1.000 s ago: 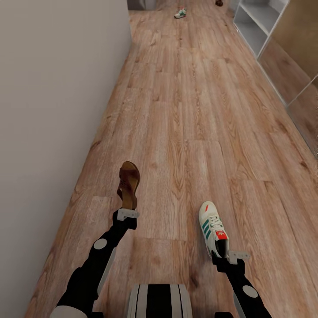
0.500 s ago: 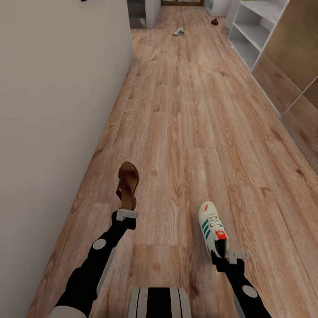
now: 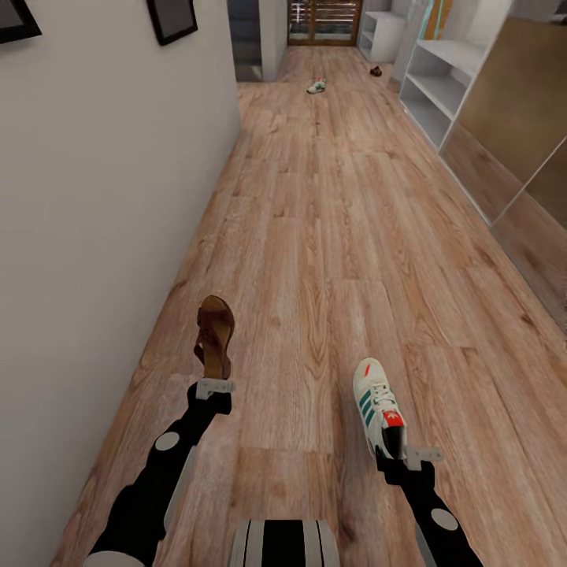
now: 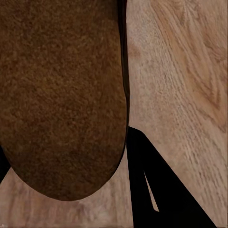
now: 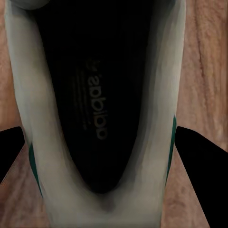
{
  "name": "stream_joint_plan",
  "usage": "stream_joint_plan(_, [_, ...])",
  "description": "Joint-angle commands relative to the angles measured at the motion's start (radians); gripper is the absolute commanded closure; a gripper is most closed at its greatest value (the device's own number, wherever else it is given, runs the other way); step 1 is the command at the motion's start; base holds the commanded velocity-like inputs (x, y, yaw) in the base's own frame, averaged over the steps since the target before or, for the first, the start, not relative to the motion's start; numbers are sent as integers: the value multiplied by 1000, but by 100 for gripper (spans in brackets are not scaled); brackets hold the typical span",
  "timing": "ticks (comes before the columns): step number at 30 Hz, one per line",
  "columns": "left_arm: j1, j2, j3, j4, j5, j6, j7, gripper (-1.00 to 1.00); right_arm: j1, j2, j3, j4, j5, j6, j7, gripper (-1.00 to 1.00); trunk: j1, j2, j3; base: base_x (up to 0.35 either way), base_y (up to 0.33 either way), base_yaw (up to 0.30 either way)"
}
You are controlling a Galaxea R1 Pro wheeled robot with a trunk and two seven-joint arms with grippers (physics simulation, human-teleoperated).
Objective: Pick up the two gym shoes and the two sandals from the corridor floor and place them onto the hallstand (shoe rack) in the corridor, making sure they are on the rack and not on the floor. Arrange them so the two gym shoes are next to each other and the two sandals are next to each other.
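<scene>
Grey wall (image 3: 102, 197) with two dark picture frames (image 3: 172, 17), wooden slatted door (image 3: 324, 21) at far end, brown panelled cupboard fronts (image 3: 504, 110)

The head camera now looks further up the corridor, bringing two wall frames (image 3: 172, 19) and a far doorway (image 3: 324, 21) into view. The left gripper (image 3: 214, 387), closed on its sandal (image 3: 214, 335), sits slightly further left than before.

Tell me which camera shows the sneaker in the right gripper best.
The head view: the whole gym shoe shows, heel in the right gripper, stripes and laces visible. The right wrist view shows just its dark insole close up.
</scene>
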State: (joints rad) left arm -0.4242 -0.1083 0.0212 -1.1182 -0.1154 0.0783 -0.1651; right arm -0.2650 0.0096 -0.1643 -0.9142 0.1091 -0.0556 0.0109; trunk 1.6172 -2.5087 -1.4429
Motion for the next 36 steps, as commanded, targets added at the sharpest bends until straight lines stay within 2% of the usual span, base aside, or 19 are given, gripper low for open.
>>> stream_joint_plan(1, [6, -1, 9, -2, -14, 4, 1, 100, 0, 0, -3, 1, 10, -3, 1, 100, -1, 0, 5, 0, 0, 0])
stream_joint_plan(5, [15, -1, 34, 1, -13, 4, 22, 100, 0, 0, -3, 3, 11, -3, 2, 100, -2, 1, 26, 0, 0, 0])
stream_joint_plan(9, [49, 0, 47, 20, -15, 2, 30, 100, 1, -1, -4, 5, 13, -4, 3, 100, -4, 2, 48, 0, 0, 0])
stream_joint_plan(16, [144, 0, 51, 50, -17, -15, 112, 100, 2, -3, -4, 20, 14, -11, 6, 100, -7, 4, 86, 0, 0, 0])
stream_joint_plan(19, [198, 1, 51, 54, -16, -24, 147, 100, 3, -4, -4, 23, 14, -37, 5, 100, -9, 4, 102, 0, 0, 0])
stream_joint_plan(21, [215, 1, 51, 62, -15, -48, 154, 100, 3, -5, -4, 21, 14, -46, 5, 100, -10, 5, 113, 0, 0, 0])
stream_joint_plan(24, [235, 1, 51, 106, -16, -120, 167, 100, 3, -6, -4, 21, 16, -50, 4, 100, -11, 5, 129, 0, 0, 0])
stream_joint_plan(25, [241, 1, 51, 170, -16, -157, 210, 100, 5, -11, -5, 25, 18, -53, 2, 100, -11, 6, 135, 0, 0, 0])
stream_joint_plan(26, [242, 1, 51, 206, -13, -165, 225, 100, 15, -21, -6, 27, 17, -56, 1, 100, -12, 6, 140, 0, 0, 0])
stream_joint_plan(29, [243, 1, 50, 259, -9, -206, 237, 100, 46, -32, -6, 29, 16, -62, -2, 100, -13, 7, 156, 0, 0, 0])
stream_joint_plan(30, [243, 1, 50, 269, -8, -225, 238, 100, 56, -33, -6, 30, 16, -72, -2, 100, -14, 7, 162, 0, 0, 0])
stream_joint_plan(32, [243, 0, 49, 332, -9, -267, 241, 100, 109, -36, -6, 80, 15, -187, 0, 100, -14, 7, 173, 0, 0, 0])
stream_joint_plan(36, [244, -1, 50, 361, 0, -274, 242, 100, 123, -37, -6, 146, 15, -275, 1, 100, -16, 8, 194, 0, 0, 0])
